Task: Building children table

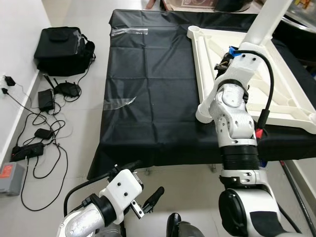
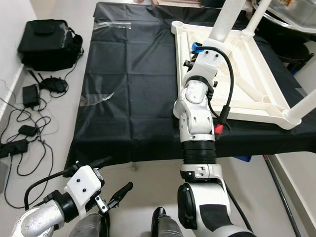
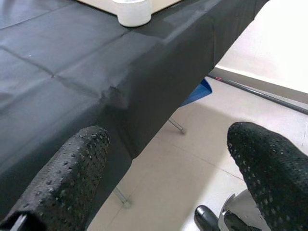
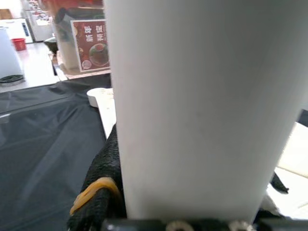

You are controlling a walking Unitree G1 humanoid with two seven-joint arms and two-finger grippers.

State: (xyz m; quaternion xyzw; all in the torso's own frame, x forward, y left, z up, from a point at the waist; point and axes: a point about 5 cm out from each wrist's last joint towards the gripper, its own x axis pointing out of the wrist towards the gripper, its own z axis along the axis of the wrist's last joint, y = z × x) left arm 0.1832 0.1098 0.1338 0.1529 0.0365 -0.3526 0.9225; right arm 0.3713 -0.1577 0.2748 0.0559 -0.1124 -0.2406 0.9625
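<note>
Right gripper [image 4: 192, 211] is up at the upper right of the head view, jaws clamped on a white table leg [image 1: 264, 22]. In the right wrist view the leg sits between the black fingers [image 4: 98, 192]; a yellow rubber band [image 4: 91, 192] wraps one finger.

The white children's table top [image 1: 247, 74] lies upside down on the surface [image 1: 148, 98], which is covered in black cloth, at the right of the frame. Corner socket [image 1: 203, 113] sits near the front edge. A second leg [image 2: 303, 111] shows at the far right of the right eye view.

Left gripper [image 1: 148, 200] hangs low at the bottom left, below the surface edge, jaws apart and holding nothing.

Clear tape strips [image 1: 129, 31] are stuck on the cloth at the top and at the left edge.

Floor at left: black bag [image 1: 61, 49], chargers and cables [image 1: 42, 133].

Writing: red poster [image 4: 91, 48] in the upper left of the right wrist view has Chinese characters, too small to read. No brand marks legible.
</note>
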